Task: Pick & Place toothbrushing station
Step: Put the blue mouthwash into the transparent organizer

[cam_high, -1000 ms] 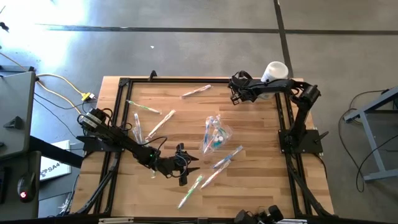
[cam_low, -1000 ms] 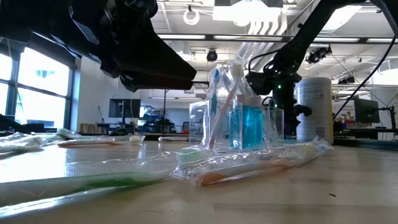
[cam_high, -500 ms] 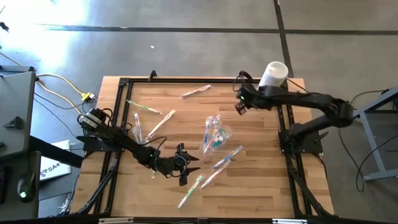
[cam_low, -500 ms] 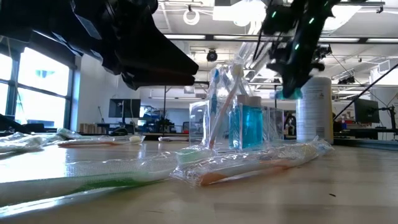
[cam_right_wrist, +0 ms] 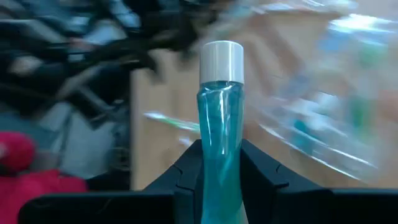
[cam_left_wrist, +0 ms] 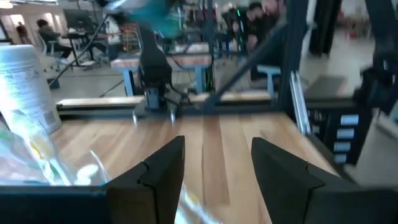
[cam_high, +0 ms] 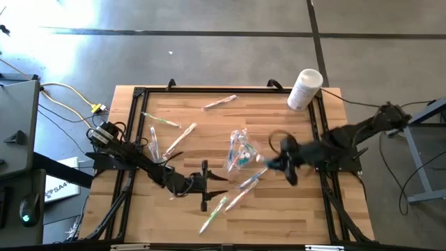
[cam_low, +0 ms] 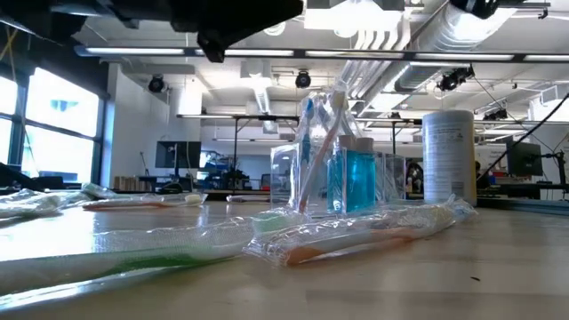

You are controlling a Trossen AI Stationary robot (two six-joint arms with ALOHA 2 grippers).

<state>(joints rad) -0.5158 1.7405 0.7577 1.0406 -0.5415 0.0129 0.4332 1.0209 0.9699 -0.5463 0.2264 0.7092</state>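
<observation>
Jaws of the right gripper (cam_right_wrist: 221, 171) clamp a teal tube (cam_right_wrist: 219, 124) beside the clear bag (cam_high: 242, 150) holding toothbrushes, while left gripper (cam_left_wrist: 217, 168) jaws stand wide.

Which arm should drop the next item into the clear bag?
Right. Its tool already grips a teal tube beside the clear bag; the left tool is open, holding nothing.

- The left arm reaches high across the near-left part of the table, its wrist stretched toward the table's middle.
- The left gripper (cam_high: 206, 187) hangs above the wood with its fingers (cam_left_wrist: 163, 168) spread apart and nothing between them.
- The right arm extends from the right side, held high over the table.
- The right gripper (cam_right_wrist: 220, 163) pinches a slim teal tube (cam_right_wrist: 219, 134) between its fingers.
</observation>
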